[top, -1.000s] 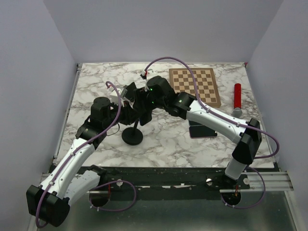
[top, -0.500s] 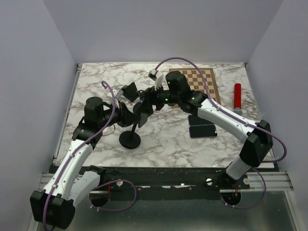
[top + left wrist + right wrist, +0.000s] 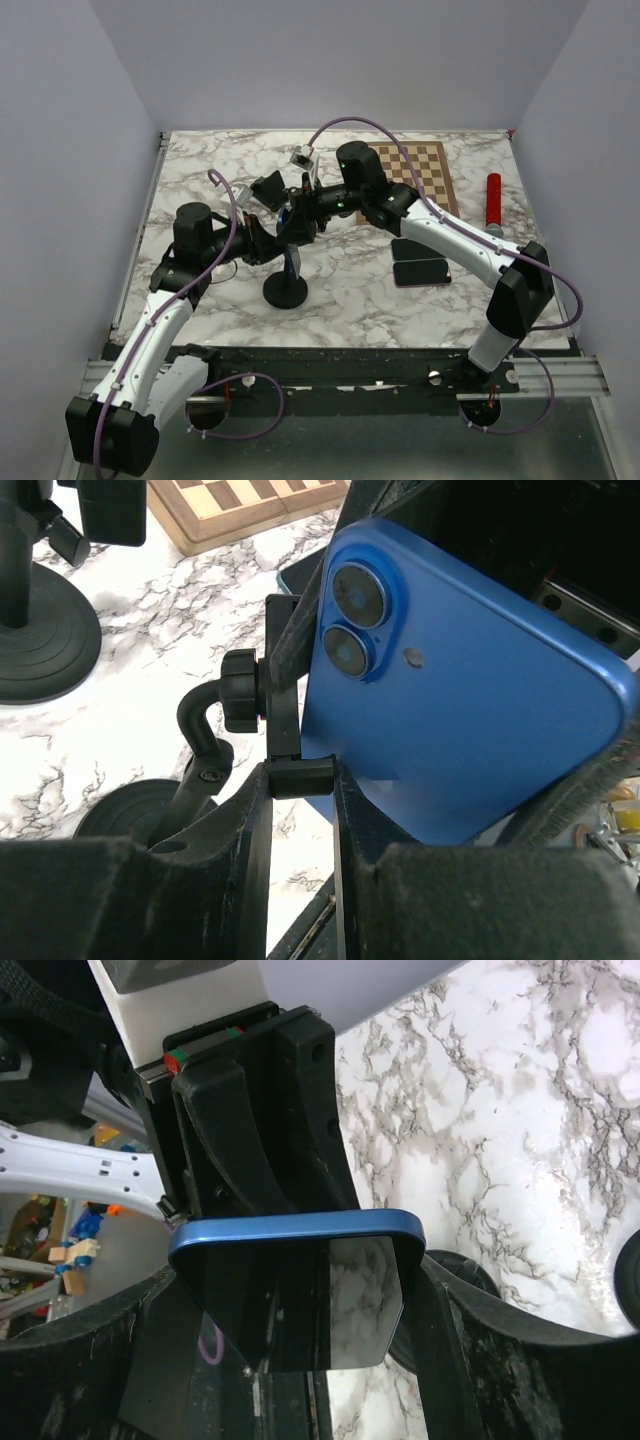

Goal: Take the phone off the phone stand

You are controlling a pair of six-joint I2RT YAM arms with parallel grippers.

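The blue phone [image 3: 450,700] leans tilted against the black clamp [image 3: 283,695] of the phone stand. The stand's round base [image 3: 286,292] sits on the marble table. My left gripper [image 3: 300,780] is shut on the clamp's lower jaw, from the left of the stand [image 3: 268,243]. My right gripper [image 3: 300,1305] is shut on the phone [image 3: 300,1290], one finger on each long edge, dark screen towards its camera. In the top view it reaches in from the right [image 3: 295,220]. I cannot tell whether the phone is free of the clamp.
A second black stand [image 3: 40,620] stands just beyond the held one. A chessboard [image 3: 405,178] lies at the back right, with a red tool [image 3: 492,200] beside it. Two dark phones [image 3: 420,272] lie flat under the right arm.
The stand's base has slid a little to the right and its post stands more upright. The right gripper has shifted slightly left with the phone. The left gripper stays at the clamp.
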